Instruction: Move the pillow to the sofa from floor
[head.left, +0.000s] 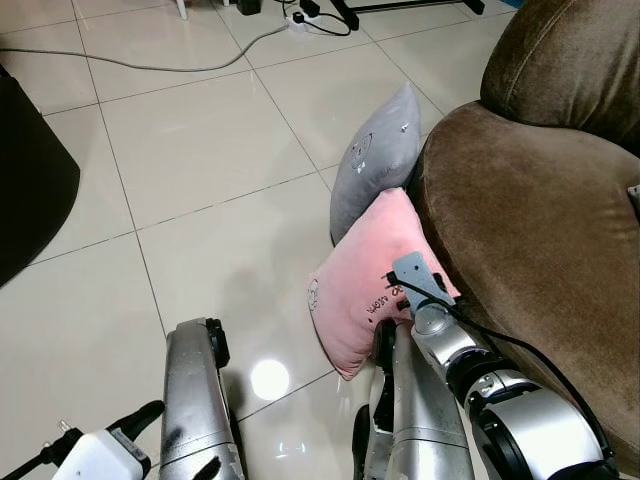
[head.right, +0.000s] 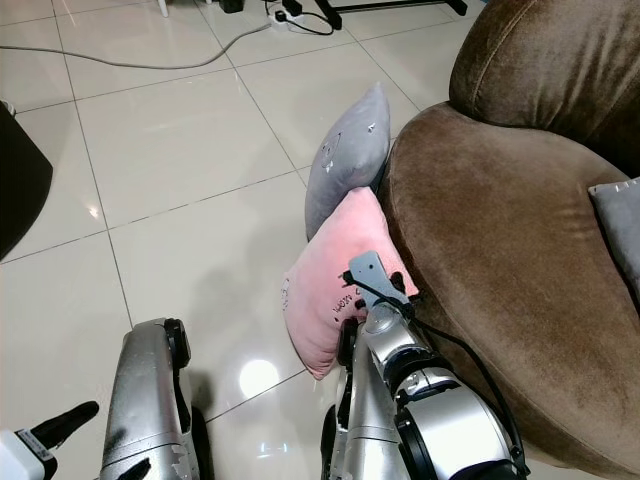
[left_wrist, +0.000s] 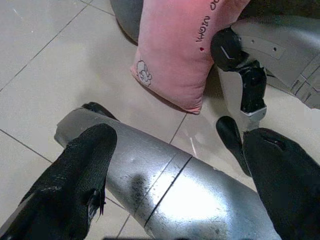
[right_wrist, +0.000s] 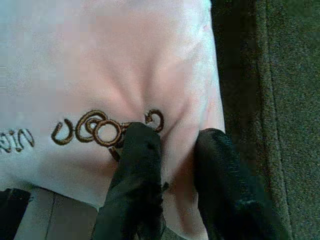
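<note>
Your right gripper (right_wrist: 172, 150) pinches a fold of the pink pillow (head.left: 365, 280) propped on the floor against the sofa (head.left: 530, 230), left gripper (left_wrist: 175, 175) gaping idle — it's soft, light, saggy, so grip deep.

The pink pillow (head.left: 362, 285) carries dark brown embroidered lettering (right_wrist: 107, 129) across its face and a small outline emblem (left_wrist: 143, 71) near one corner; none of the words can be read for certain.
</note>
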